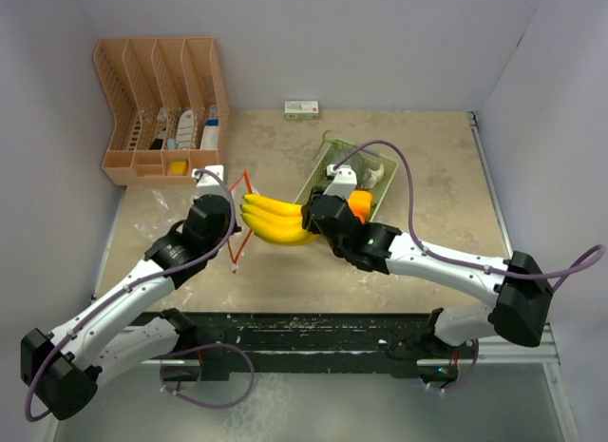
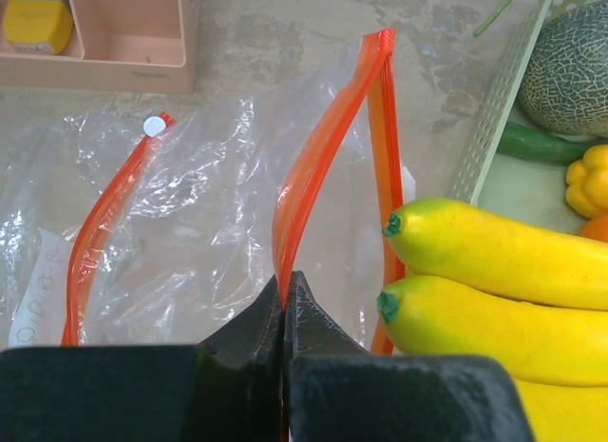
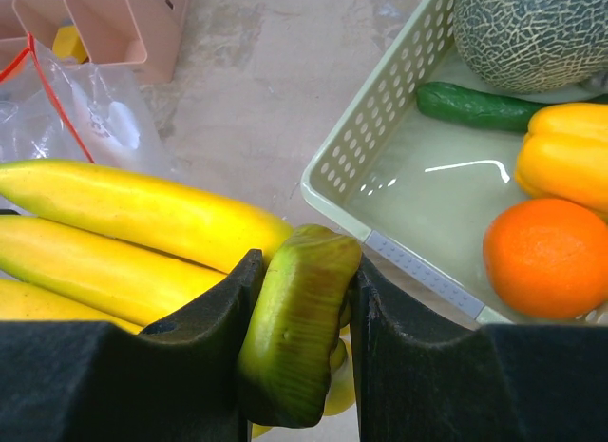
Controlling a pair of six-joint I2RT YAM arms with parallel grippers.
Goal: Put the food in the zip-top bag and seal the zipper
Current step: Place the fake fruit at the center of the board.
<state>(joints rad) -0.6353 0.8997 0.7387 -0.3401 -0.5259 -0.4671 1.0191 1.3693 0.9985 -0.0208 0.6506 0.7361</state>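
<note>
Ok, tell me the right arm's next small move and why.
Probably slide the bananas tips-first leftward into the bag. The right gripper clamps their green stem, their tips sit at the orange zipper, and the left gripper pinches one zipper edge, holding the mouth open.

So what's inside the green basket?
In the green basket lie a netted melon, a dark green cucumber, a yellow pepper and an orange. From above, the right arm covers much of the basket, so anything beneath it is hidden.
</note>
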